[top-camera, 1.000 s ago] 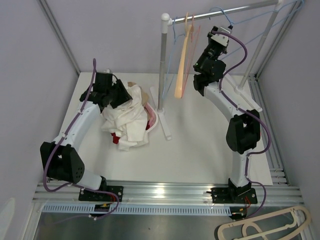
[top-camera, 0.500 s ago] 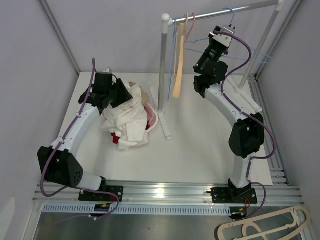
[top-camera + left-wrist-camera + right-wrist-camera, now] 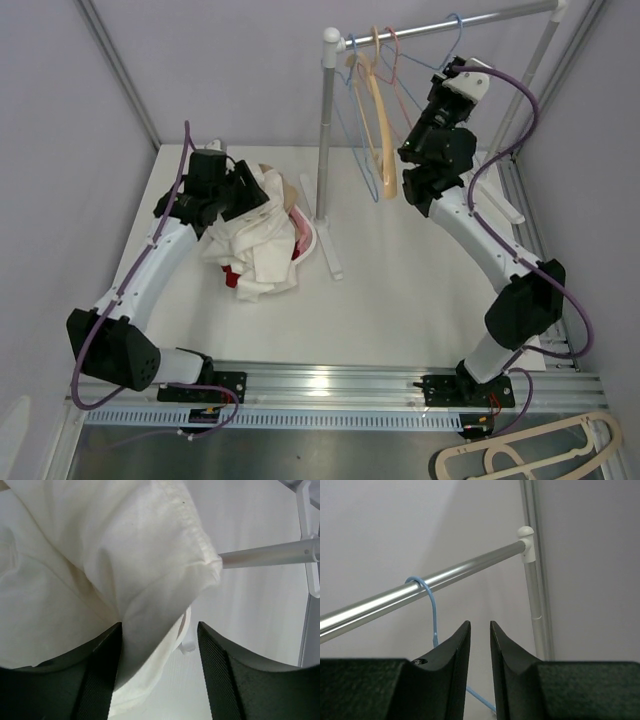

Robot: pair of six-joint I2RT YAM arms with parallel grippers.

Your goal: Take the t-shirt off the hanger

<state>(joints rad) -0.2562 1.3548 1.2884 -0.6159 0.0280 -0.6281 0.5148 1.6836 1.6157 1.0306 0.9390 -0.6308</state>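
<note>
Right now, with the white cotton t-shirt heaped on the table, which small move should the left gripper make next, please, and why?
Probably draw the left gripper back. The white cotton t-shirt lies heaped on the white table, away from the metal rail, and its cloth lies loose between parted fingers.
</note>
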